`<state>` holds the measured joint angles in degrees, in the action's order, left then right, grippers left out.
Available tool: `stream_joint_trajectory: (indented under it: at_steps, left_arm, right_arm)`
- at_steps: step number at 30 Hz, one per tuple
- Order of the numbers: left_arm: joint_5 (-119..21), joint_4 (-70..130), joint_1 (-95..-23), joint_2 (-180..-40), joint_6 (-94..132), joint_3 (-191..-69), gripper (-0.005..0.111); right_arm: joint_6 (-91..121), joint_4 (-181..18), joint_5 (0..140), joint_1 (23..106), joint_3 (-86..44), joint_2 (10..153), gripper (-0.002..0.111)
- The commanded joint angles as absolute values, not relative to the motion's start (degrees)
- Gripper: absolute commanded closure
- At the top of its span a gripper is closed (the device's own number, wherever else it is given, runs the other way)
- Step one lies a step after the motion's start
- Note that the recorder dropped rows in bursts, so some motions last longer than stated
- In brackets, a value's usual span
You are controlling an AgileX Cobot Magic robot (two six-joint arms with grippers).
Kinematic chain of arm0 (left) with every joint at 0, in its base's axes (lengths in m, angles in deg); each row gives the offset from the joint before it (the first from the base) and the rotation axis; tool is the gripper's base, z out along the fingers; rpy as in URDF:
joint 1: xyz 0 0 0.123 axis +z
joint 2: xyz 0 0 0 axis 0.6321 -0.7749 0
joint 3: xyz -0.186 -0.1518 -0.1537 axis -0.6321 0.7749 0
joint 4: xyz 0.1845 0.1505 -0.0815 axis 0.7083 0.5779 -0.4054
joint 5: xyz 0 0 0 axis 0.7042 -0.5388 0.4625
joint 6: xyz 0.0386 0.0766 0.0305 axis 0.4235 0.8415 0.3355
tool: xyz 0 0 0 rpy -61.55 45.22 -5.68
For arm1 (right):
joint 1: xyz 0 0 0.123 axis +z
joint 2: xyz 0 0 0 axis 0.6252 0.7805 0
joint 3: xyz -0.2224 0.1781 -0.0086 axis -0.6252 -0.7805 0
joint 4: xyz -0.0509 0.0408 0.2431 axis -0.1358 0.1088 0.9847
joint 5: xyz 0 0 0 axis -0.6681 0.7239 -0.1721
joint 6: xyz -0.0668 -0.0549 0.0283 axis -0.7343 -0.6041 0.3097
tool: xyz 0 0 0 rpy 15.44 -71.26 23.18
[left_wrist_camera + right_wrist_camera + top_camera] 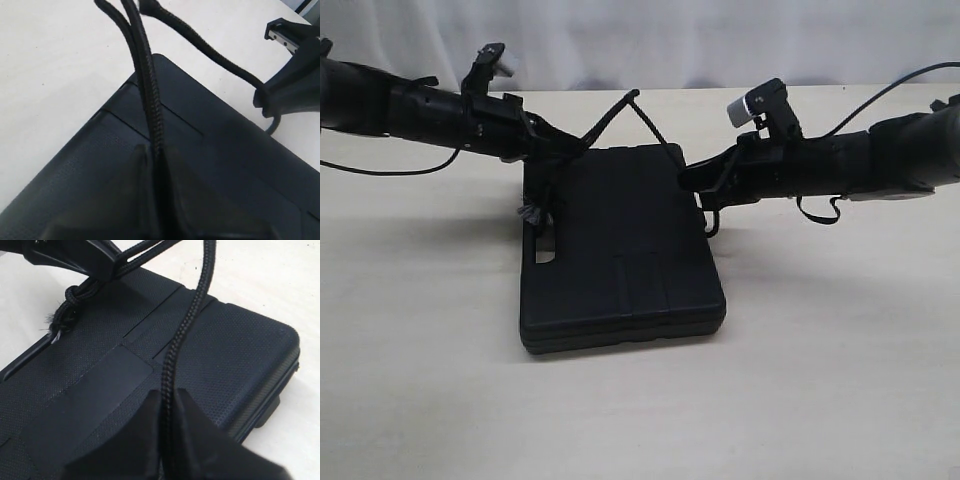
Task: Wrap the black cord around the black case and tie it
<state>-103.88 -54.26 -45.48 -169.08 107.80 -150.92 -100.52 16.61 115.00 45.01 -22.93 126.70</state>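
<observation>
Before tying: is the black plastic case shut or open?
Shut. The flat black plastic case has its lid down on the base; only a thin seam shows along the near edge.

Robot lab setting: a plain pale tabletop (430, 400), a white curtain (670, 40) behind it, a left arm (410, 110) and a right arm (880, 160).

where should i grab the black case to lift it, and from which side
Probably the handle slot on the long side of the case, coming from the left of the exterior view. The case lies flat and looks too broad to pinch across the lid; the slot leaves a thin bar. The cord's knot hangs just by it.
</observation>
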Motion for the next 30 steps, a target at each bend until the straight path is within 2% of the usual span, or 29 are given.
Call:
stream_joint_trajectory:
  at_steps: [1, 13, 30]
  left_arm:
    - [-107.87, -54.22, -45.91, -168.92, 108.11, -151.24, 0.107]
    - [-110.28, -61.53, -45.80, -168.92, 107.51, -151.24, 0.107]
    - [-112.52, -50.05, -45.91, -168.92, 117.63, -151.24, 0.107]
  right_arm:
    - [-100.71, 16.35, 116.97, 44.89, -23.18, 126.11, 0.104]
    - [-100.71, 16.35, 114.80, 44.89, -23.18, 126.11, 0.104]
    - [-100.71, 16.49, 114.81, 44.89, -23.18, 126.11, 0.104]
